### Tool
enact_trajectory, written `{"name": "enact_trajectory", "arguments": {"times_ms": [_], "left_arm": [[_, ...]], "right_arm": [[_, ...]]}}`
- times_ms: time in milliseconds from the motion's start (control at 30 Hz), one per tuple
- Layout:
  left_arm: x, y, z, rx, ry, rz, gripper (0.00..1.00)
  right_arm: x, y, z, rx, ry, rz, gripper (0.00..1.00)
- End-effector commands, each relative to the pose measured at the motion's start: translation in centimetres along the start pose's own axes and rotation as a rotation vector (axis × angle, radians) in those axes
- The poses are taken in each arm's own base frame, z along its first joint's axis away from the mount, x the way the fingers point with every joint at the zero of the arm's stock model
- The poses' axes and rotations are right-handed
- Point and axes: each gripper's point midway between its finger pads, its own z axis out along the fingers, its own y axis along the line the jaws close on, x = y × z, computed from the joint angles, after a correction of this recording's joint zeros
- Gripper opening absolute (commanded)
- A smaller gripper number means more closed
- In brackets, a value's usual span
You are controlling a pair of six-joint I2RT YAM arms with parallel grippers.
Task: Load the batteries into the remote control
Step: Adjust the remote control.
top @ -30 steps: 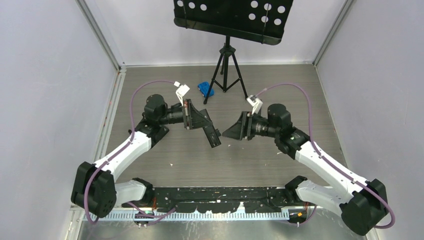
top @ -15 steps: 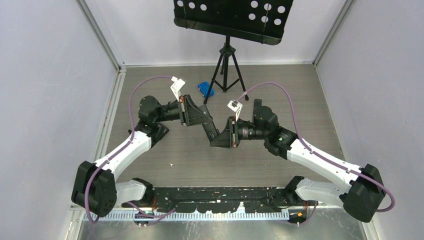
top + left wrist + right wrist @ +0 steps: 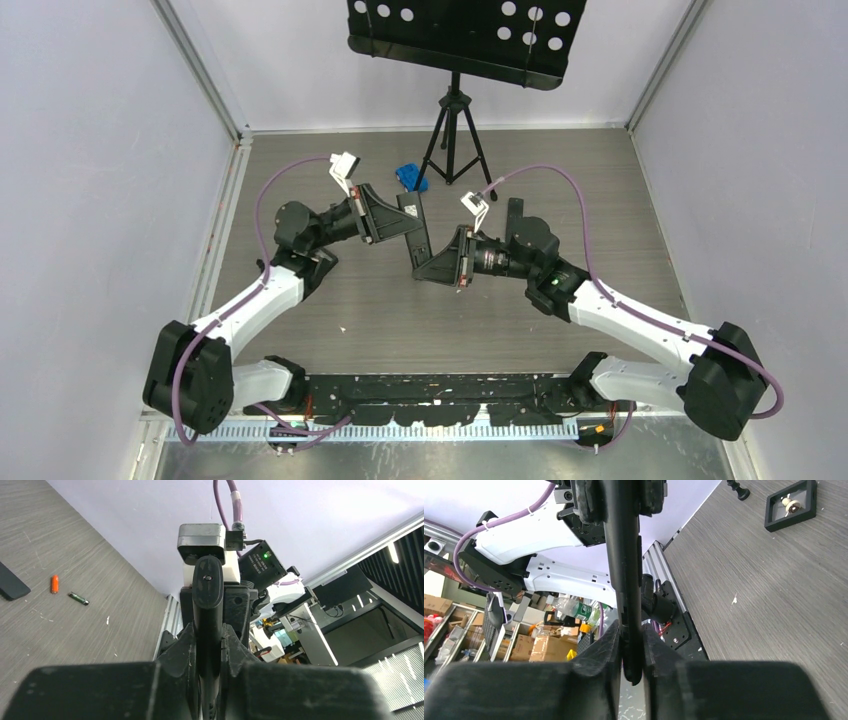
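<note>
Job looked barely begun. No battery seen in remote control (image 3: 621,545). Remote was up in air over counter (image 3: 330,300), held between both arms. Left hand (image 3: 207,641) was squeezed shut on one end, right hand (image 3: 630,647) squeezed shut on other end. Orange battery (image 3: 54,584) and dark green battery (image 3: 79,598) lay loose on counter, near each other. Other batteries not seen. Could not tell if battery slot was open. Left to do: put batteries in. Small black tray (image 3: 791,519) on counter held tiny pale thing; could not tell what.
</note>
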Motion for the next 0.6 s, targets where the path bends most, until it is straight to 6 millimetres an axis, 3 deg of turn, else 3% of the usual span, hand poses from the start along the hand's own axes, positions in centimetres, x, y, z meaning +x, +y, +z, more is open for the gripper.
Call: {"name": "enact_trajectory", "arguments": {"times_ms": [0,100,167,267,333,467,567], "left_arm": [[-0.8,-1.0,0.3,0.030,-0.010,0.095,0.00],[-0.8,1.8,0.0,-0.096,-0.019,0.109,0.00],[-1.0,4.5,-0.8,-0.241,-0.038,0.151,0.00],[-2.1,9.3,-3.8,-0.571,-0.116,0.178,0.00],[-2.4,11.0,-5.9,-0.728,-0.143,0.196,0.00],[-2.1,11.3,-7.0,-0.787,-0.130,0.209,0.00],[-1.6,10.8,-6.6,-0.752,-0.106,0.206,0.00]], "right_arm": [[-1.3,0.5,0.0,0.013,-0.032,-0.025,0.43],[-2.5,-2.9,-1.2,0.237,-0.101,-0.057,0.67],[-3.6,-5.1,-3.2,0.411,-0.164,-0.079,0.71],[-4.8,-9.7,-7.6,0.729,-0.253,-0.038,0.70],[-5.5,-13.2,-11.6,0.988,-0.315,-0.004,0.67],[-5.3,-18.7,-19.3,1.411,-0.363,0.127,0.56],[-4.1,-21.8,-23.3,1.588,-0.333,0.208,0.52]]}}
